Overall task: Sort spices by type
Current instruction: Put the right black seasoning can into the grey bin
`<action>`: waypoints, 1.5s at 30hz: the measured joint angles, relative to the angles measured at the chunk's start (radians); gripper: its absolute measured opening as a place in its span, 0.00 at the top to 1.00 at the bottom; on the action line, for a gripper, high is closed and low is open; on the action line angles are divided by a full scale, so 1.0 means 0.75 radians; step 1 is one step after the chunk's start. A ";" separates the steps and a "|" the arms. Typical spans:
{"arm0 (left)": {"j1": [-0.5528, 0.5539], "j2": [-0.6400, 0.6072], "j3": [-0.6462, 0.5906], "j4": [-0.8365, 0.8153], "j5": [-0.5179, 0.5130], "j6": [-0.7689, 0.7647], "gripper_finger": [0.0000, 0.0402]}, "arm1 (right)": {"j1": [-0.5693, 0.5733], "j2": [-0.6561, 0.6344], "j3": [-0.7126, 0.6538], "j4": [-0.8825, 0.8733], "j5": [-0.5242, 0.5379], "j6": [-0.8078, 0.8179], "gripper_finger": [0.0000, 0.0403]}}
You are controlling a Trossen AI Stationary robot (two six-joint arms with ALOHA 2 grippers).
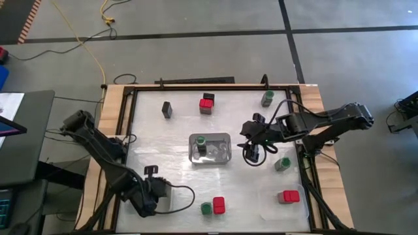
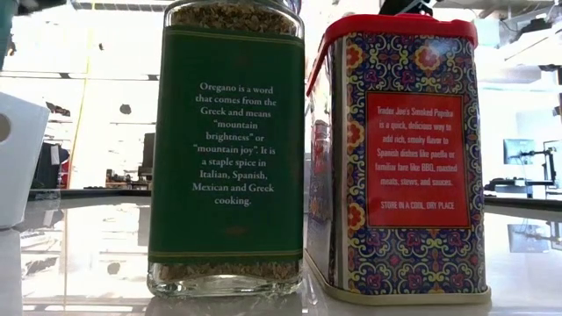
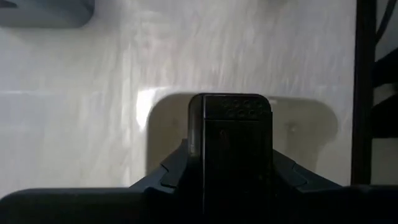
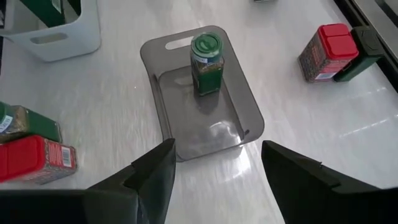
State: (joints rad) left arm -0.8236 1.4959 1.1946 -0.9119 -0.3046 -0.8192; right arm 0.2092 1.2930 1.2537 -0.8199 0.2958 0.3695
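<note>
- Working at the desk [image 1: 150, 140], I have my left arm over the near left corner and my right arm reaching in from the right edge toward the middle.
- My left gripper [image 1: 155, 191] is clamped on a dark box [image 3: 233, 143], which stands upright between the fingers above a pale tray [image 3: 311, 124] in that corner.
- My right gripper [image 1: 252, 149] hangs just right of the grey tray [image 1: 225, 156] with its fingers [image 4: 155, 177] spread apart and nothing between them.
- That grey tray sits in the middle of the desk, and one green-lidded jar [image 4: 206, 62] stands upright inside it, toward its left end.
- A clear tray [image 1: 271, 205] in the near right corner holds a red-topped tin [image 1: 288, 196].
- Along the far edge stand another dark box [image 1: 167, 109] on the left, a red tin [image 1: 206, 103] touching a dark box [image 4: 362, 51] in the middle, and a green jar [image 1: 268, 98] on the right.
- One green jar [image 1: 283, 163] stands near the right edge, just beside my right gripper.
- At the middle of the near edge an oregano jar [image 2: 226, 149] and a paprika tin [image 2: 399, 158] stand upright side by side, nearly touching.
</note>
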 joint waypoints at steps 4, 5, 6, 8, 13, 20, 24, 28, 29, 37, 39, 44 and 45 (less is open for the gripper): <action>0.006 -0.040 -0.109 0.092 0.000 -0.015 0.71 | 0.000 0.001 0.000 0.001 0.000 0.000 0.34; 0.006 -0.051 -0.128 0.085 0.000 -0.028 0.71 | 0.000 0.000 0.000 0.001 0.000 0.002 0.34; 0.006 -0.061 -0.145 0.086 0.002 -0.036 0.71 | 0.000 0.000 0.000 0.000 0.000 0.005 0.34; 0.006 -0.085 -0.178 0.113 0.002 -0.041 0.71 | 0.000 0.000 0.000 0.000 0.000 0.006 0.34; 0.006 -0.109 -0.250 0.213 0.003 0.008 0.71 | -0.001 0.000 0.000 0.000 -0.001 0.031 0.34; 0.006 -0.109 -0.350 0.310 0.005 0.040 0.71 | -0.003 0.000 0.000 0.001 -0.001 0.066 0.34; 0.006 -0.112 -0.399 0.329 0.005 0.060 0.71 | -0.003 0.000 0.001 0.035 -0.001 0.067 0.34; 0.005 -0.120 -0.420 0.378 0.005 0.093 0.71 | -0.003 0.001 0.002 0.087 -0.001 0.067 0.34; 0.005 -0.119 -0.422 0.367 0.005 0.099 0.71 | -0.003 0.000 0.002 0.094 -0.002 0.068 0.34; 0.005 -0.120 -0.423 0.366 0.008 0.074 0.71 | -0.003 0.001 0.002 0.127 -0.002 0.069 0.34; 0.005 -0.120 -0.423 0.365 0.010 0.055 0.70 | -0.003 0.001 0.002 0.141 -0.002 0.068 0.34; 0.005 -0.120 -0.423 0.365 0.010 0.009 0.67 | -0.003 0.001 0.002 0.140 -0.002 0.068 0.34; 0.005 -0.120 -0.423 0.366 0.014 -0.002 0.66 | -0.003 0.001 0.002 0.140 -0.002 0.068 0.34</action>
State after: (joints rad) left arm -0.8196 1.4059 0.8776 -0.6376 -0.2942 -0.8206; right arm 0.2070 1.2934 1.2552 -0.7151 0.2947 0.4202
